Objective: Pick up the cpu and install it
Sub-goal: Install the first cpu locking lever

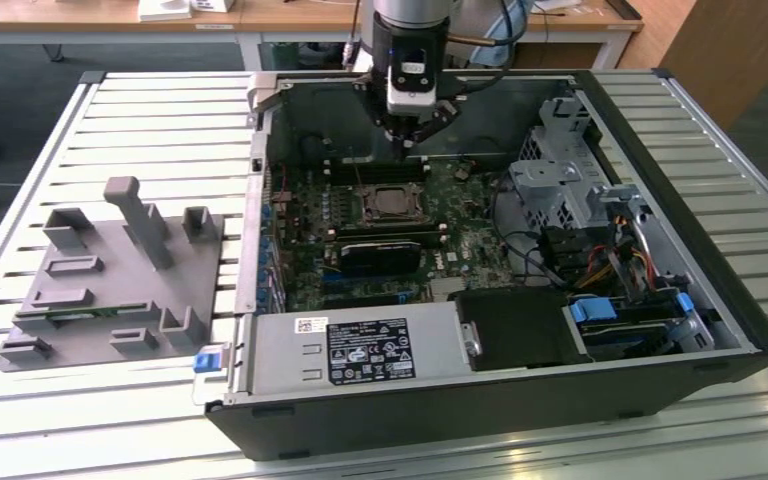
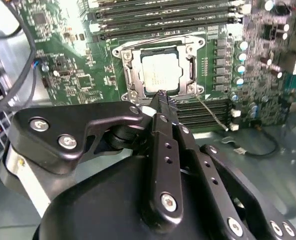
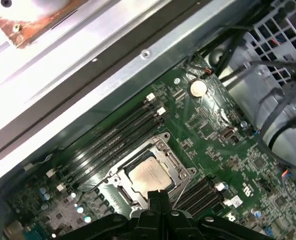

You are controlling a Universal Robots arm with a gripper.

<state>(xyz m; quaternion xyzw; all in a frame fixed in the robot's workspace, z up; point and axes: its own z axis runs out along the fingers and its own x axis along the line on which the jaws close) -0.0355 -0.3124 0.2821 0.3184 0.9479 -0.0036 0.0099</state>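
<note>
**Hanging shut above the socket, cpu already seated**

Hovering over the motherboard, the gripper (image 1: 410, 140) has its two black fingers (image 2: 163, 150) pressed together to a single point, and there's nothing between them. In both wrist views that point (image 3: 156, 196) lines up with the socket's (image 2: 129, 75) edge, just beside the cpu (image 2: 160, 75). In the exterior view it hangs well clear of the board.

And the cpu (image 3: 148, 176) lies flat inside the socket (image 3: 113, 187), silver top up, with the metal frame around it.

Working outward from the socket (image 1: 364, 205): memory slots (image 2: 157, 20) run along two opposite sides of it. The black heatsink (image 1: 384, 255) sits just beside it, with the labelled power supply (image 1: 357, 350) further on past that. Well apart from the socket, outside the case (image 1: 744, 300) on the exterior view's left, sits a grey fixture (image 1: 104, 280).
</note>
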